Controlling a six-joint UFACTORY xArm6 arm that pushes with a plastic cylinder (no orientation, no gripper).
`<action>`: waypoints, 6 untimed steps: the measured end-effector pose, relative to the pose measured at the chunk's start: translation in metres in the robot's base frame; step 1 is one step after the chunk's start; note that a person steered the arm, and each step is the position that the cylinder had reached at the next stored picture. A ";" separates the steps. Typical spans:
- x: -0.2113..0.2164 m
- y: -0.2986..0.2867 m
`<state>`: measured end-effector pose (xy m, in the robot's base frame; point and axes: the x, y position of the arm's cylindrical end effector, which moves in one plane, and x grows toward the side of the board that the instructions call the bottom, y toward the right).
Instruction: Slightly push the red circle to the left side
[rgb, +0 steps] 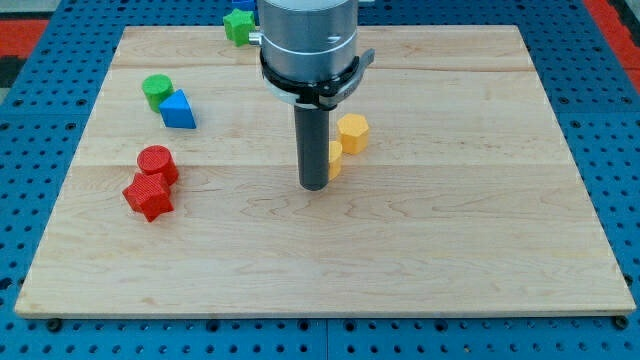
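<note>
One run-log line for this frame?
tip mid-board, beside yellow blocks | red circle far toward view's left, untouched, touching red star | push not started

No readable text, labels or numbers anywhere in view.

the wooden worktop (450, 250) carries a green cylinder (156, 90) touching a blue triangle (179, 110), a red star (148, 196) at the view's left, a green star (238, 25) at the top edge, and two yellow blocks: a hexagon (353, 132) and a partly hidden one (334, 158).
</note>
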<state>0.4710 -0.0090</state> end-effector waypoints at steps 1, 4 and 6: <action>-0.002 0.000; -0.029 -0.028; -0.032 -0.108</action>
